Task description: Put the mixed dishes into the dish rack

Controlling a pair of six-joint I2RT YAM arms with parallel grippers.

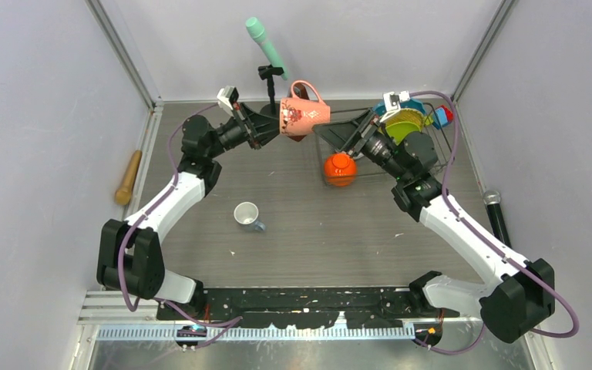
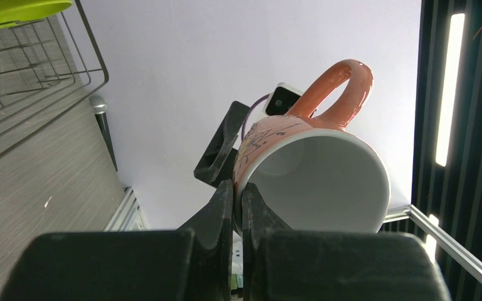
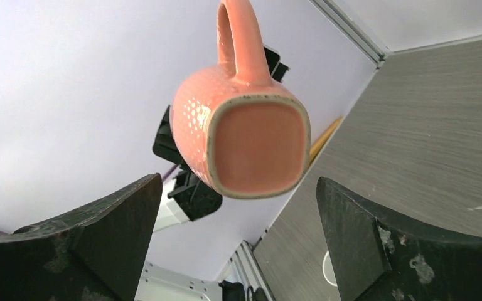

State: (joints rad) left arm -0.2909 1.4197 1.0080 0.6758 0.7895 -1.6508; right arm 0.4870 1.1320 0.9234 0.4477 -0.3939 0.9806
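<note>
Top external view: one grey wood-grain table (image 1: 301, 231) carries two white-and-black arms and one wire dish rack (image 1: 441, 142), which sits at the far right.

Dishes in sight number more than four: blue, yellow and lime-green ones in the rack, one orange bowl and two mugs.
- The lime-green plate (image 1: 402, 123) stands on edge in the far part of the rack, partly behind the right arm.
- The pink mug (image 1: 302, 114) hangs in the air just left of the rack's far-left corner. It lies on its side with the handle up. Its dark printed pattern is too small to read.
- The orange bowl (image 1: 340, 169) sits at the rack's near-left corner. I cannot tell whether it is inside the wires or against them.
- The small white mug (image 1: 247, 213), with a blue handle, stands upright on the table, well apart from the rack on its near-left side.

The left hand (image 2: 238, 200) is closed narrow on the pink mug's rim, with one finger inside the white interior and one outside. The right hand (image 1: 347, 139) is spread wide over the rack's left end. It faces the mug's squarish base, with a gap on each side.

Red and blue pieces (image 1: 441, 116) sit at the rack's far-right corner.

Away from the rack:
- One mint-green microphone (image 1: 266, 46) on a black stand rises beyond the rack's left.
- One black microphone (image 1: 497, 216) lies to the rack's near right.
- One wooden pin (image 1: 129, 177) lies far to its left.
</note>
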